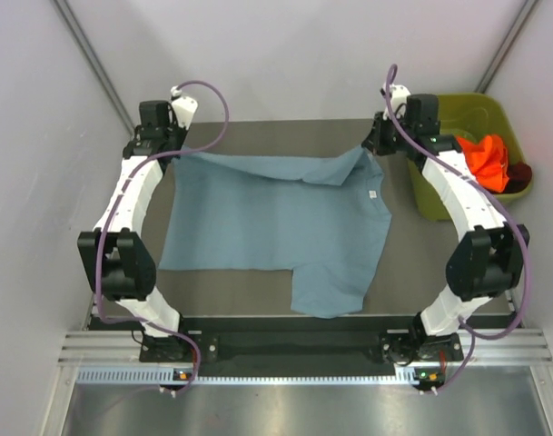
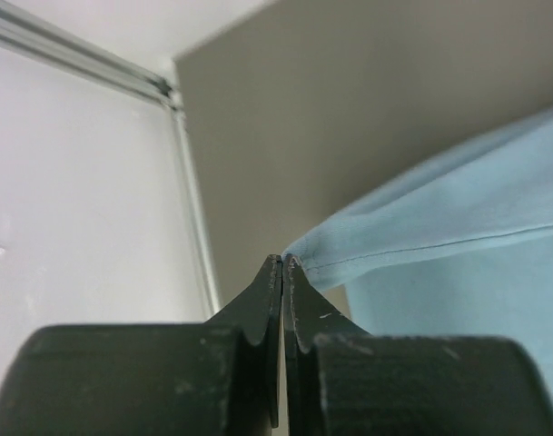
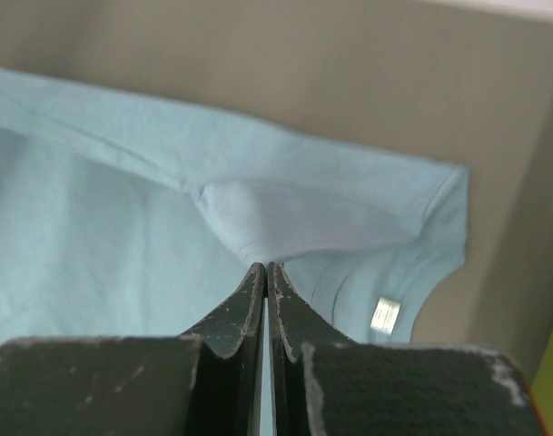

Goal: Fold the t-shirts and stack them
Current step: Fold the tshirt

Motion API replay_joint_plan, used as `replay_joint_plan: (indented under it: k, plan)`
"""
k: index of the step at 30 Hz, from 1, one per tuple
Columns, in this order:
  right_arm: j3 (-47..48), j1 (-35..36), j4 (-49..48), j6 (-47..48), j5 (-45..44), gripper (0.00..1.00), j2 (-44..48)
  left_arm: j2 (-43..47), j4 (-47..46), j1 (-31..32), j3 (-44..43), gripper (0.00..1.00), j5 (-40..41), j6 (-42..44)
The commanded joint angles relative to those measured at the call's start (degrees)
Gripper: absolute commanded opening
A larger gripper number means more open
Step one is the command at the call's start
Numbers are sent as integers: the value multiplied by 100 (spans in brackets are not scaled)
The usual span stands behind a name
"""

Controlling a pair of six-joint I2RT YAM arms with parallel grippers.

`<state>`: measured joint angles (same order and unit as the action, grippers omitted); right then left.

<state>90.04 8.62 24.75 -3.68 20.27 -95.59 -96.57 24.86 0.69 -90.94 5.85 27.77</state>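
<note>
Left gripper & right gripper each pinch shut on blue-grey t-shirt's far edge, one per end. Rest of shirt lies flat on worktop, on the near side of both grippers; long side runs L-R.

Soft even light, blurred wrist-view foregrounds

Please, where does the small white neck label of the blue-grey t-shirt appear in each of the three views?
Top external: the white label lies right of centre, at the neck of the blue-grey t-shirt.
Left wrist: not in it.
Right wrist: the label is low, right of centre, beside the shut fingers.
Shared landmark: the blue-grey t-shirt, in all three views.
</note>
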Motion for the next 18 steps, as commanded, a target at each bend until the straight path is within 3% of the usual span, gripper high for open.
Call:
replay_joint_plan:
  k: [1, 18]
  plan:
    - [-390, 104, 12, -36, 65, 0, 664, 323, 326, -25, 487, 0, -277, -175]
    - [-1620, 105, 65, -168, 100, 0, 1543, 684, 546, -34, 1280, 0, -136, -483]
